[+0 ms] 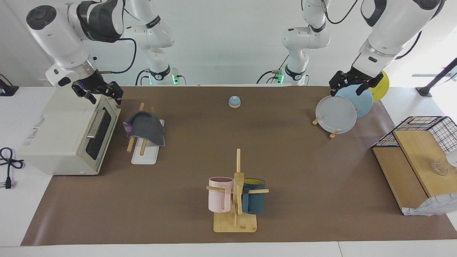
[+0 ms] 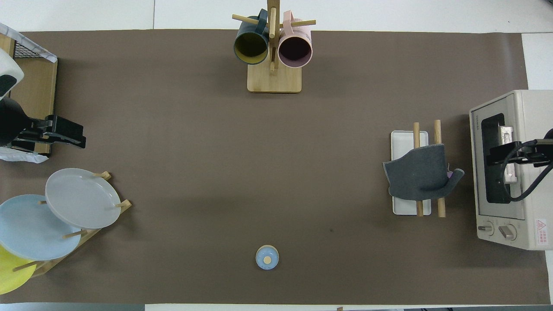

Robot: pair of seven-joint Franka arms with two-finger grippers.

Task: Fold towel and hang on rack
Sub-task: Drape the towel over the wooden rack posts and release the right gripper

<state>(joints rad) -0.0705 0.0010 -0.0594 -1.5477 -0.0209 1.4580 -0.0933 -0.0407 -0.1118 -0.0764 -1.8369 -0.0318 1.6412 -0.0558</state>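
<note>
towel on the rods, both tools standing off

the soft dark grey towel with a purple edge peeking out (image 1: pixel 144 127) is draped over the two light-wood rods of the white-based rack (image 1: pixel 144 156), which stands on the brown desk (image 1: pixel 285 160) toward the right arm's end, just beside the cream toaster oven (image 1: pixel 64 139). it sags across both rods, bunched a little at the oven side, one corner jutting out there.

right tool (image 1: pixel 101 93) is up over the top of the toaster oven, clear of the cloth, fingers spread and holding nothing. left tool (image 1: pixel 351 82) waits beside the wooden stand of grey, blue and yellow plates (image 1: pixel 337 114) near the corner at the left arm's end, fingers apart too, nothing in them.

by the look of it the hanging step is done and this is the release-and-retreat part. if anything is left, it is tidying: the next move would call for coming down on that jutting corner without dragging the whole towel off the rods. the drape looks lopsided, so a careless tug could slide it.
</note>
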